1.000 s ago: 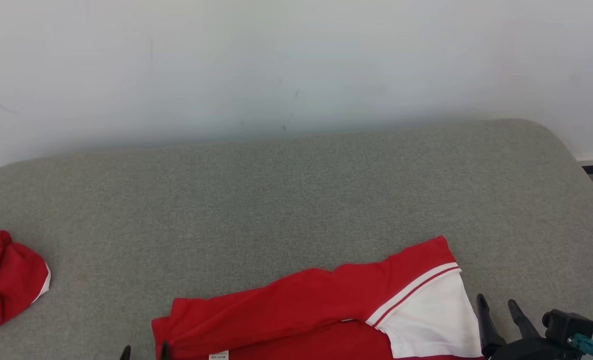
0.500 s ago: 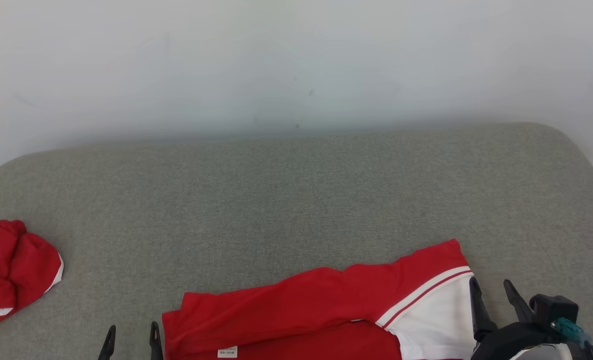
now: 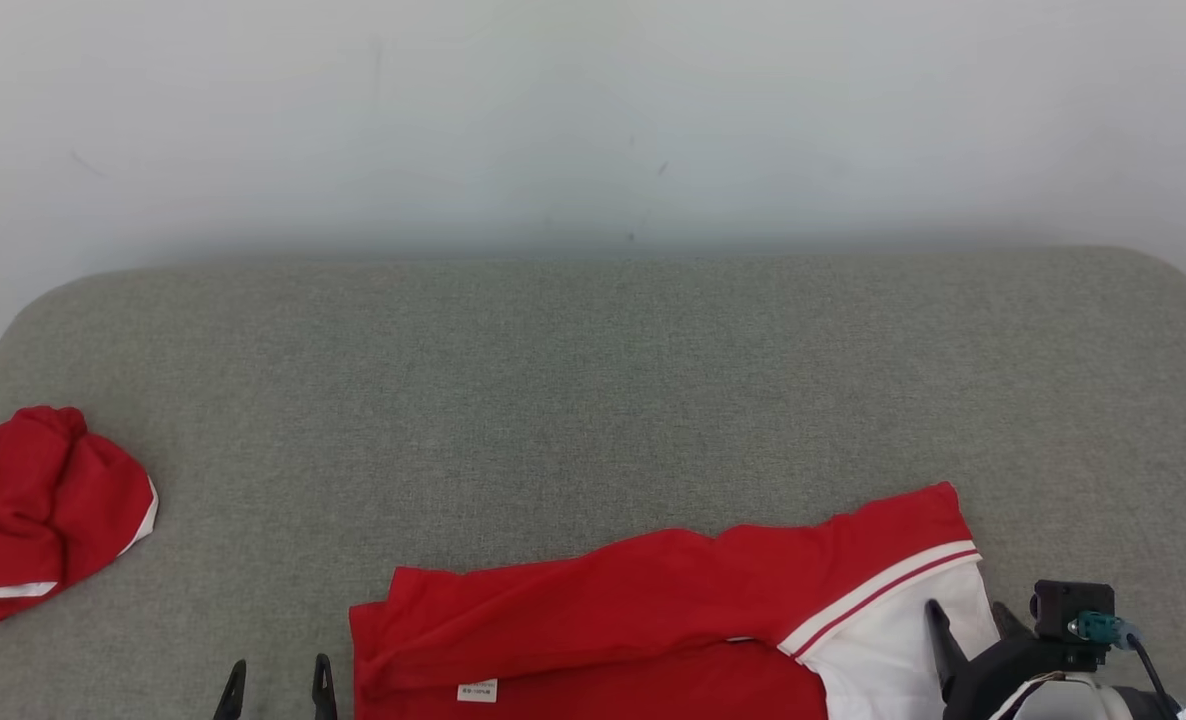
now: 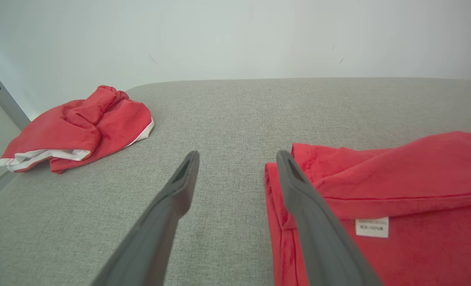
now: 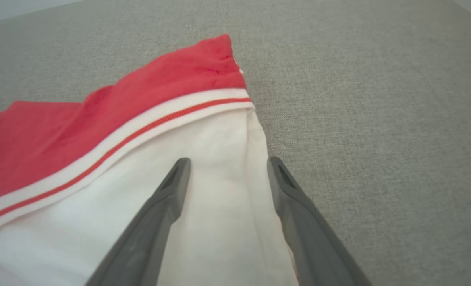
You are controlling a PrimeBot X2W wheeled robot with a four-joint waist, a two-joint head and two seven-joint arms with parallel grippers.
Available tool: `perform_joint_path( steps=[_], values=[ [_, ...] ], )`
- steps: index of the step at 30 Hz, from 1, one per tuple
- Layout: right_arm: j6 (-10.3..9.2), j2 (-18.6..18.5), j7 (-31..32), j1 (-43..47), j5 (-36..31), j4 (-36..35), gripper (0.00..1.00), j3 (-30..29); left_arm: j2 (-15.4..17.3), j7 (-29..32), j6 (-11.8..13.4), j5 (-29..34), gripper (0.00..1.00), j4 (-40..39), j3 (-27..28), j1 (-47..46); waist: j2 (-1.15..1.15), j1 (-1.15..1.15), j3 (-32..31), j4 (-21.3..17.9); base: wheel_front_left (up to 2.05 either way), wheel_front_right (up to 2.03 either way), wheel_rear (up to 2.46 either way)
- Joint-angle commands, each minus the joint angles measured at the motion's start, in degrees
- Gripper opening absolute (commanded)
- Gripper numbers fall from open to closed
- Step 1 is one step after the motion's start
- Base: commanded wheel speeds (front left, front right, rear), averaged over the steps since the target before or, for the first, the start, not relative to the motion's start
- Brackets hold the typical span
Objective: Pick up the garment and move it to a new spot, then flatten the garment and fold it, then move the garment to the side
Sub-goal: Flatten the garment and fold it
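L tool (image 4: pixel 237 159) & R tool (image 5: pixel 228 163) both wide open, empty, each straddling an end edge of garment (image 3: pixel 603 610) on counter (image 3: pixel 593 400), prob staged for 2-pt pinch to fold/move.

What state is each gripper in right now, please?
Left gripper: open, empty, beside the garment's red edge.
Right gripper: open, empty, above the garment's white part.

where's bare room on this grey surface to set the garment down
The widest bare stretch of the grey surface lies between the wall and the spread red-and-white garment. A narrower gap separates it from the crumpled red bundle at left. Crowded along the front: left gripper and right gripper at the garment's ends.
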Motion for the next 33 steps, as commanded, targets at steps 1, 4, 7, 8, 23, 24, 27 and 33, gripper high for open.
perform_joint_path(
  steps=[1,4,7,8,23,24,27,33],
  values=[
    [-0.16,-0.5,1.1,-0.6,0.1,0.8,1.00,0.2,-0.1,-0.2,-0.2,-0.3,1.00,0.2,-0.1,-0.1,0.00,0.00,0.0,0.1,0.00,0.00,0.00],
    [-0.16,-0.5,4.1,-0.7,0.6,2.1,1.00,0.7,-0.1,-0.2,-0.2,-0.6,1.00,0.4,0.0,-0.1,0.00,0.00,0.0,0.2,0.00,0.00,0.00],
    [-0.16,-0.3,6.4,-0.3,1.7,2.8,1.00,1.6,-0.1,-0.2,0.1,-1.1,1.00,0.5,-0.1,-0.3,0.00,0.00,0.2,0.3,0.00,0.00,0.00],
    [-0.16,-0.3,6.4,-0.3,1.7,2.8,1.00,1.6,-0.1,-0.2,0.1,-1.1,1.00,0.5,-0.1,-0.3,0.00,0.00,0.2,0.3,0.00,0.00,0.00],
    [0.05,-1.3,10.1,-0.3,11.7,2.2,0.45,11.4,-0.1,-0.2,0.4,-1.8,1.00,0.9,-0.2,-1.4,0.00,0.00,1.9,0.9,0.00,0.00,0.00],
    [0.04,-1.6,9.8,-0.4,12.0,2.4,0.23,11.4,-0.1,-0.2,0.5,-1.9,1.00,1.0,-0.3,-1.5,0.00,0.00,2.0,1.0,0.00,0.00,0.00],
    [-0.04,-2.5,8.3,-0.8,12.1,3.1,0.00,10.8,-0.1,-0.2,0.6,-2.2,1.00,1.2,-0.4,-1.7,0.00,0.00,2.1,1.1,0.00,0.00,0.00],
    [-0.23,-3.6,3.0,-2.6,10.3,5.7,0.00,6.0,-0.1,-0.2,0.5,-2.7,1.00,1.3,-0.5,-1.7,0.00,0.00,2.3,1.1,0.00,0.00,0.00]
  ],
)
